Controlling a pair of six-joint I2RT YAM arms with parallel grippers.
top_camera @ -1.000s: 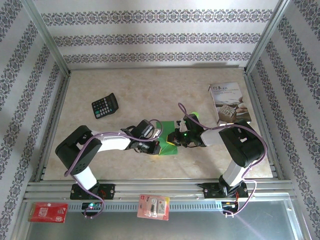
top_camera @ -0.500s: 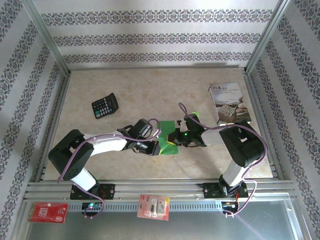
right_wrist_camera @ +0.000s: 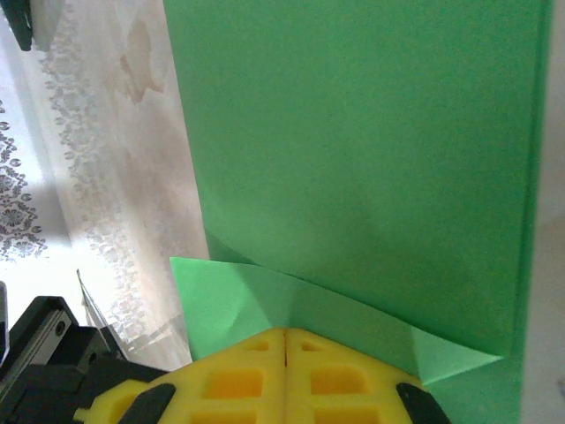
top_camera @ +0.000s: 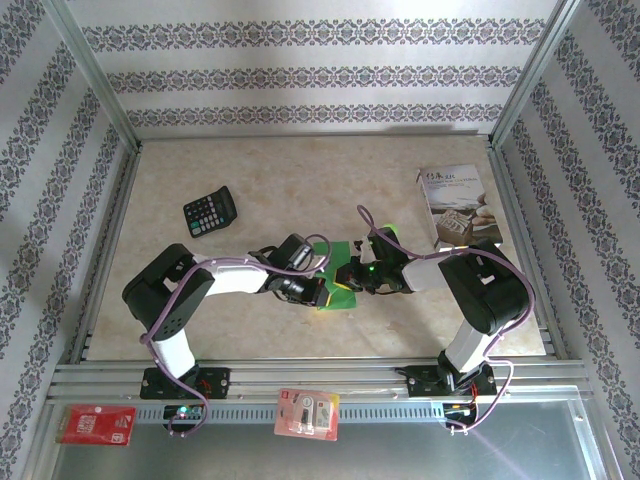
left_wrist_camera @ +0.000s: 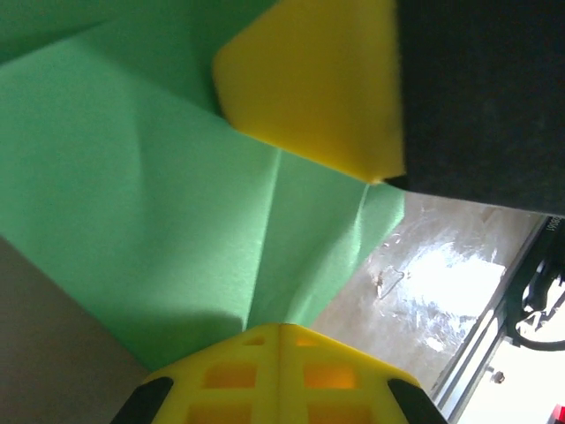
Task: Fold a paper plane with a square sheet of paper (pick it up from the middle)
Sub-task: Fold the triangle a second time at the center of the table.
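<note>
The square sheet of paper (top_camera: 338,296) is bright green, partly folded, and lies on the table's near middle between my two grippers. My left gripper (top_camera: 318,288) is shut, its yellow tips (left_wrist_camera: 281,325) resting on the creased green paper (left_wrist_camera: 132,177). Nothing green shows in the seam between its fingers. My right gripper (top_camera: 350,275) is shut too, its tips (right_wrist_camera: 285,330) set on a narrow folded flap (right_wrist_camera: 238,291) at the edge of the sheet (right_wrist_camera: 353,132). The right gripper's yellow finger (left_wrist_camera: 309,88) sits on the paper close opposite. The paper plane is out of view.
A black calculator (top_camera: 210,212) lies at the back left and a white printed booklet (top_camera: 455,205) at the back right. A red packet (top_camera: 96,424) and a blister pack (top_camera: 307,413) rest on the metal rail in front of the arm bases.
My left arm has swung its elbow, and its gripper has slid a little to the right over the paper. The right arm has stayed in place.
</note>
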